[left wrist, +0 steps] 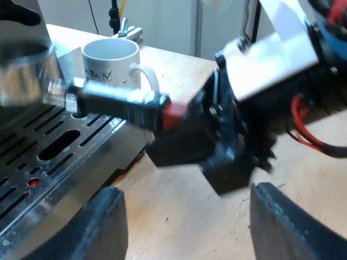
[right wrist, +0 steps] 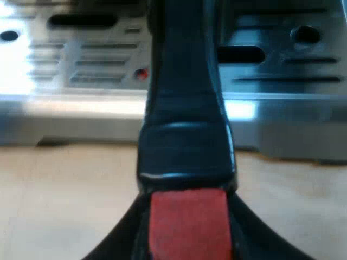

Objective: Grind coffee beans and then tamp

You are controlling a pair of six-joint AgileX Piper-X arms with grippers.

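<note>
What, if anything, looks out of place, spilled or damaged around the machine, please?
Nothing stands out. The right gripper grips the red end of the metal holder with the dark handle over the steel slotted drip tray; the white handled mug stands upright, nothing spilled.

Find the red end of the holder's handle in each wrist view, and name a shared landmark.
Left wrist view: red end at the right gripper, near the mug.
Right wrist view: red end between that gripper's own fingers.
Shared: the slotted metal tray.
</note>
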